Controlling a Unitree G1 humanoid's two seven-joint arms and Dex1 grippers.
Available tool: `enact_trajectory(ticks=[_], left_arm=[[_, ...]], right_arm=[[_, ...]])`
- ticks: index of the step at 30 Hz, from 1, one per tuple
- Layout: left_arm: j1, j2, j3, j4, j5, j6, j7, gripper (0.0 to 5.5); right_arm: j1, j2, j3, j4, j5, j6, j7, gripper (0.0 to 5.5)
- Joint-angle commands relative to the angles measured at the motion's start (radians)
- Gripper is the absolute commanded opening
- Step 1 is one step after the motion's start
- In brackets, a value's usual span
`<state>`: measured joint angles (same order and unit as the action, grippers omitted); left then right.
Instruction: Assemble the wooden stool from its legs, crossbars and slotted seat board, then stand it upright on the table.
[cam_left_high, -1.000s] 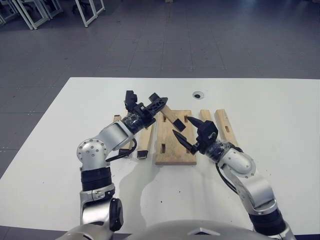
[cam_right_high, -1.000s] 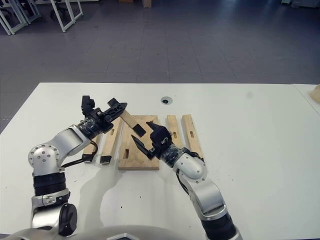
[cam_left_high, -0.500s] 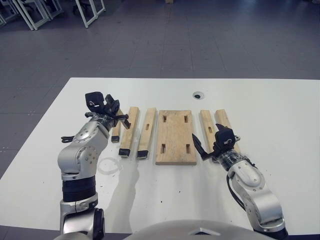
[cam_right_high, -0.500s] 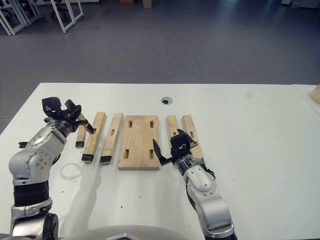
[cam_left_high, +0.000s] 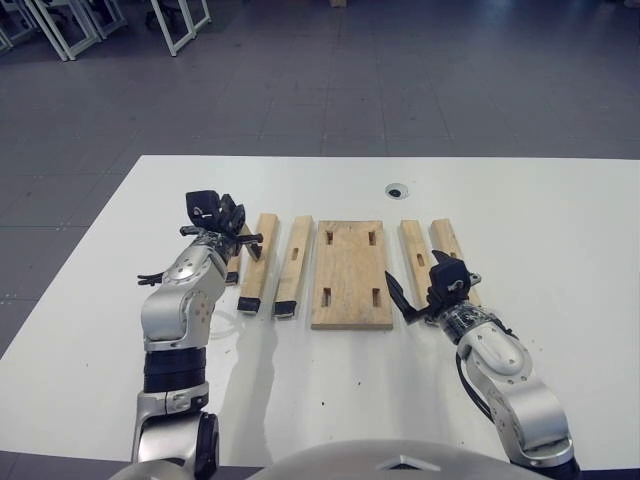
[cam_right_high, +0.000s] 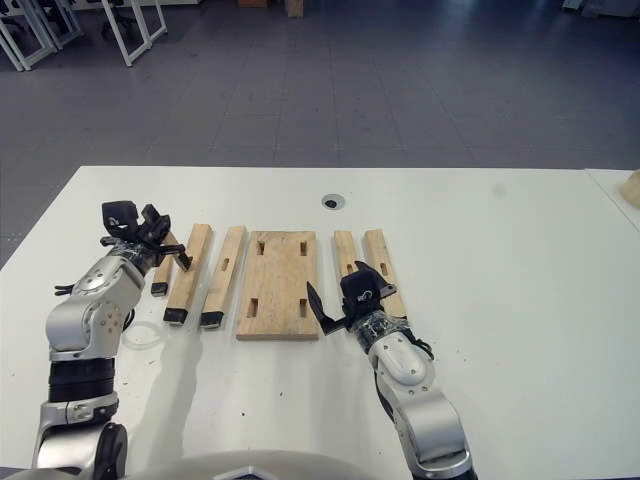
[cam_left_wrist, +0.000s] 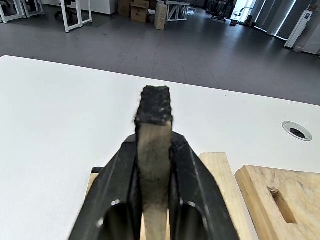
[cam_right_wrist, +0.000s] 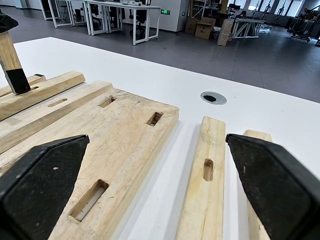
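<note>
We have pulled both arms back off the seat board; it lies flat on the counter, nothing slotted yet.
Head views: our left tool, a second ago over the board, now hangs at the left end of the laid legs; our right tool sits by the board's near right corner. Left wrist: clamped on a black-capped crossbar. Right wrist: fingers spread, empty.

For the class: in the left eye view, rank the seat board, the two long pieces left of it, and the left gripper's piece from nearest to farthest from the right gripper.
1. Seat board, just left of the right gripper.
2. Inner long piece, at the board's left edge.
3. Outer long piece, next one left.
4. Held piece, in the left gripper, farthest left.
</note>
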<state>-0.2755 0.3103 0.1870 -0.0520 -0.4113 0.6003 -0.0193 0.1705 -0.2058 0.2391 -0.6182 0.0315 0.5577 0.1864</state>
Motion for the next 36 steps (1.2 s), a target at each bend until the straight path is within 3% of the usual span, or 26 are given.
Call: enact_trajectory(ticks=[1,9,13,21,36], left_arm=[[-0.035,-0.006,-0.01,0.056,0.033,-0.032,-0.033,0.43],[0.013,-0.025,-0.02,0.153,0.098,-0.119,-0.063,0.43],[0.132,-0.096,-0.006,0.109,0.082,-0.177,-0.059,0.43],[0.284,-0.119,-0.096,0.103,0.223,-0.21,-0.011,0.43],[0.286,-0.212,-0.066,-0.028,0.248,-0.311,0.047,0.43]], right_arm=[[-0.014,-0.007,0.001,-0.004,-0.009,0.016,0.002,5.04],[-0.025,-0.004,0.002,-0.002,-0.014,0.018,0.003,5.04],[-0.024,-0.001,0.0,-0.003,-0.016,0.017,-0.001,5.04],[-0.038,0.0,-0.006,0.002,-0.014,0.021,-0.002,5.04],[-0.067,0.008,-0.014,0.034,-0.016,-0.008,-0.002,5.04]])
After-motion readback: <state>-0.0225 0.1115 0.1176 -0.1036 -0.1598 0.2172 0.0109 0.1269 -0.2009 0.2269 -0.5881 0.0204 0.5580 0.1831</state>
